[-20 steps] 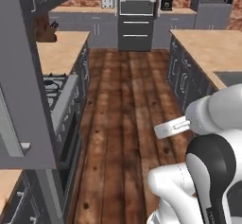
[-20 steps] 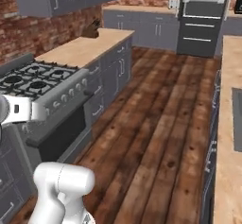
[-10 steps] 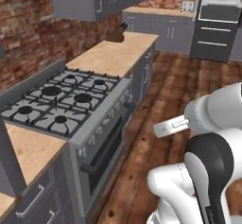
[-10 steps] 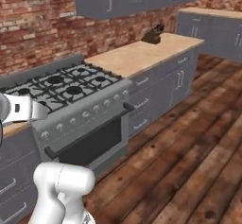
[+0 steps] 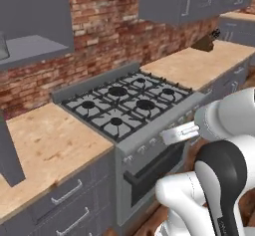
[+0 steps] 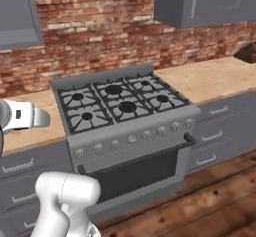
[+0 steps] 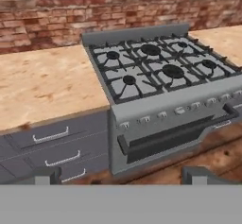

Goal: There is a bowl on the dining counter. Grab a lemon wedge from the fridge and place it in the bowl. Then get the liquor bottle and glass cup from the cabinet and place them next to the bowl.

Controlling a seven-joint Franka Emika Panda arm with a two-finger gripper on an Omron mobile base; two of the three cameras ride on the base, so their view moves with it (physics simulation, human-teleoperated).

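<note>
counter [image 5: 45, 145]: pale wood, on both sides of the stove [image 5: 130, 103]; top bare near the stove | far right stretch: a dark object [image 5: 206, 42] stands on it, too small to identify | floor [image 6: 210, 206]: dark wood planks

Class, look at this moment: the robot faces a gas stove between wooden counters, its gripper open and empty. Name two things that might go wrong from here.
1. The base stands close to the stove; driving or turning on may knock the oven handle that juts out.
2. The open gripper holds nothing, and the upper cabinets hang high, so reaching them might bring the arm against the counter.
</note>
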